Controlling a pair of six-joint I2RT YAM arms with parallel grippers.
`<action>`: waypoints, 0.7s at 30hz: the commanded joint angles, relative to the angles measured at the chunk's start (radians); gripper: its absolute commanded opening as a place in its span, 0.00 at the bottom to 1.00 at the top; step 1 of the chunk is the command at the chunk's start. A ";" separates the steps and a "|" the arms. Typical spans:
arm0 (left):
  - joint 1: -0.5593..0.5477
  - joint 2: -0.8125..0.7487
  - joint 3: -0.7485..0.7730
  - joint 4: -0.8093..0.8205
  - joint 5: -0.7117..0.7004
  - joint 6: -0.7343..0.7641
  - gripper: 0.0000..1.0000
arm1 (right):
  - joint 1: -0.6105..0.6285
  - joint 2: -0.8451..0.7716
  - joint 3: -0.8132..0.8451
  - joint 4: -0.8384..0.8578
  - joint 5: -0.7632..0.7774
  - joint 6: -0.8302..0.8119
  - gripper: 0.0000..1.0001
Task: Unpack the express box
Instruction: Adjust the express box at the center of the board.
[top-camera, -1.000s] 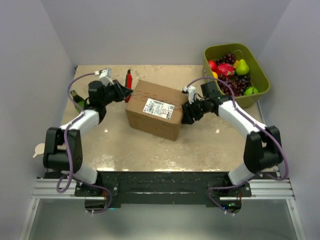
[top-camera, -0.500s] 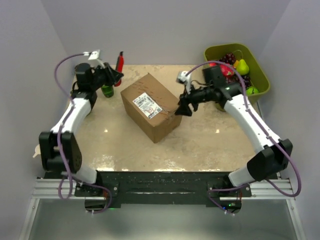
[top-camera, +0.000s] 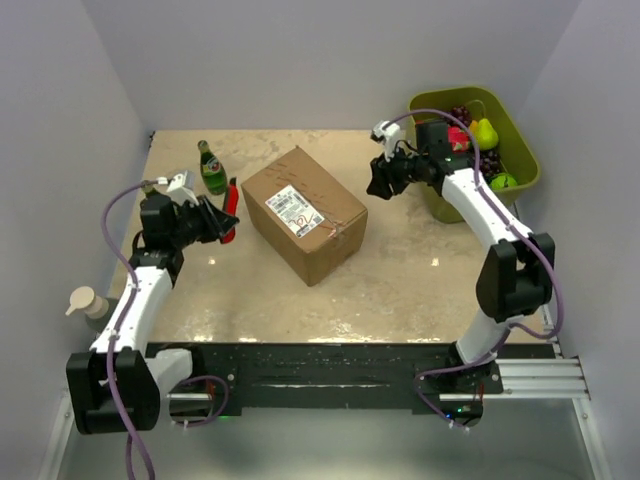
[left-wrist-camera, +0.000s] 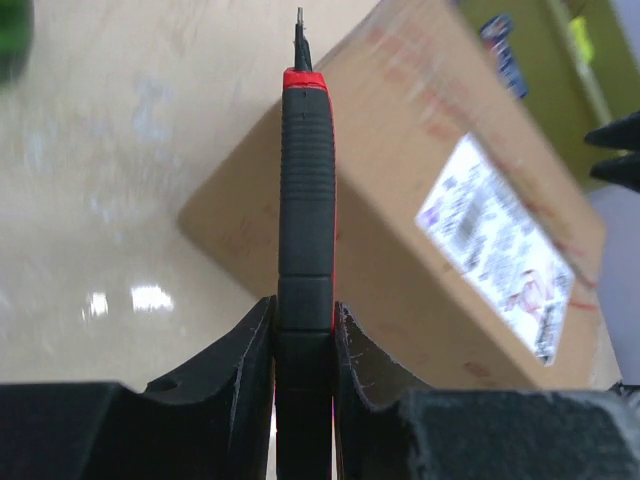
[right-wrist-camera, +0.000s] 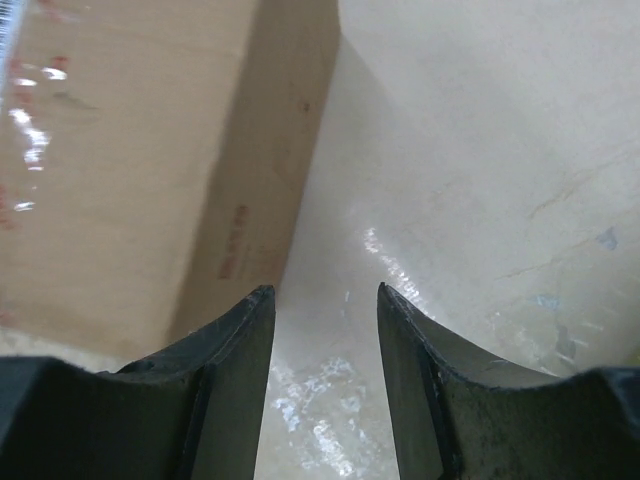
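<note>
A green bottle (top-camera: 211, 170) stands up at the upper left of the top view, on the pale, shiny table (top-camera: 420, 280). Just below it is a red and black knife (top-camera: 229, 200). In the left wrist view the knife (left-wrist-camera: 306, 200) runs straight up the middle, with a thin metal tip at its top end. A green tub (top-camera: 528, 148) sits at the upper right of the top view. It holds fruit: dark grapes (top-camera: 459, 116), a pear (top-camera: 485, 133) and a green apple (top-camera: 502, 181). A small tan thing (top-camera: 85, 301) sits at the far left edge.
</note>
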 joint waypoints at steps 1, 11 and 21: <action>0.005 0.032 -0.040 0.065 0.008 -0.079 0.00 | 0.034 0.004 -0.063 0.179 0.092 0.068 0.48; -0.163 0.327 0.097 0.372 0.001 -0.225 0.00 | 0.308 -0.248 -0.418 0.312 0.082 0.171 0.50; -0.282 0.580 0.336 0.334 -0.034 -0.245 0.00 | 0.469 -0.218 -0.347 0.257 0.028 0.032 0.55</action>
